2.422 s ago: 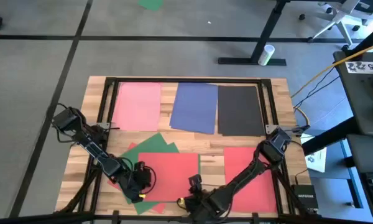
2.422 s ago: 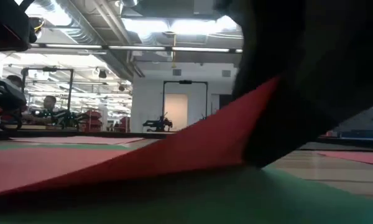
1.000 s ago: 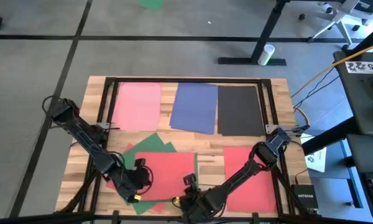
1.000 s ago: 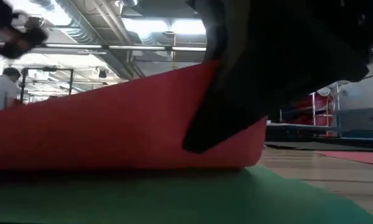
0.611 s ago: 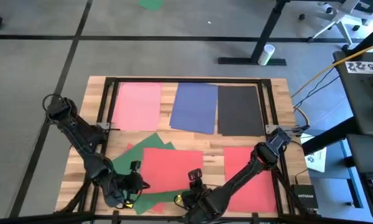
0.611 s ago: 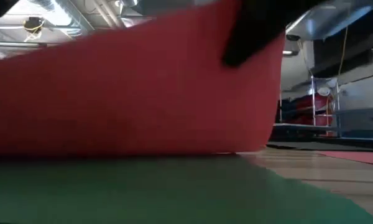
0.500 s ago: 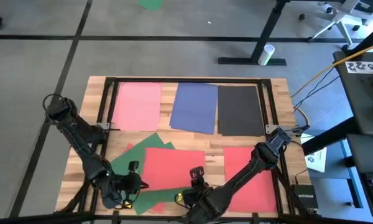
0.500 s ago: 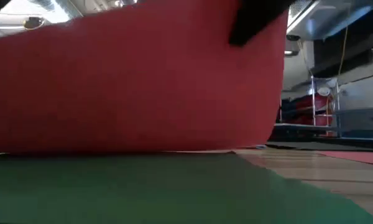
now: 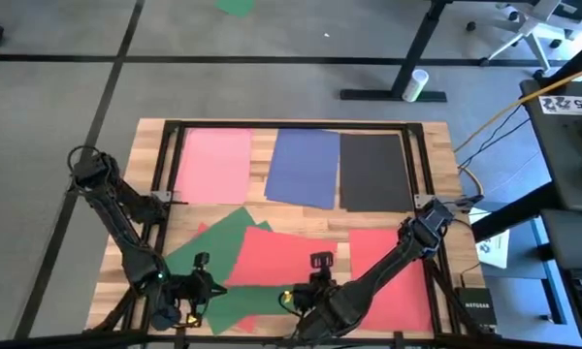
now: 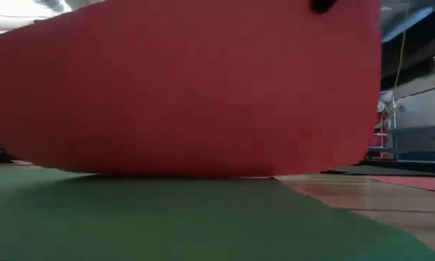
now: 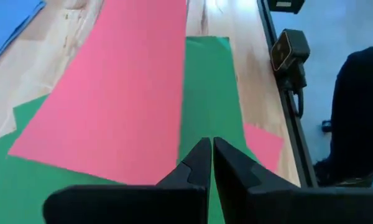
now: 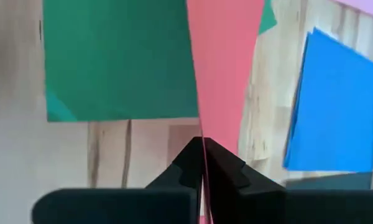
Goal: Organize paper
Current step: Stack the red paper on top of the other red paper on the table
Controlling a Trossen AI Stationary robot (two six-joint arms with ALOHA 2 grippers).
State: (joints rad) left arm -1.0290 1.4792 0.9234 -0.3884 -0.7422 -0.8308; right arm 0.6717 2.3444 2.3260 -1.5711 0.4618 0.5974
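A red paper sheet point(image 9: 276, 258) lies tilted over green paper sheets point(image 9: 213, 254) at the table's near middle. My right gripper point(image 9: 317, 267) is shut on its near right part. In the low view the red sheet point(image 10: 188, 87) stands raised, filling the picture. My left gripper point(image 9: 191, 289) is shut at the near left over a green sheet point(image 11: 205, 93), just beside the red sheet point(image 11: 118, 93). I cannot tell whether it touches the paper. Pink point(image 9: 213, 165), blue point(image 9: 304, 167) and black point(image 9: 375, 173) sheets lie flat in a row along the far side. My right gripper pinches one layer of the red sheet by its near edge point(image 12: 202, 140), toward the right corner, between its two fingers. The fingers come from the table's right side. The held side is raised, and the sheet's lower edge point(image 10: 203, 175) rests on the green sheet.
Another red sheet point(image 9: 393, 276) lies flat at the near right under the right arm. A dark frame point(image 9: 291, 124) runs round the table top. A small camera box point(image 11: 290, 51) sits at the table's rim. Bare wood shows between the two rows of sheets.
My right gripper has gone up and toward the table's right edge with the red sheet. Its held side has risen while its lower edge stays on the green sheet, and it has slid right and turned. My left gripper has drawn back toward the near left corner.
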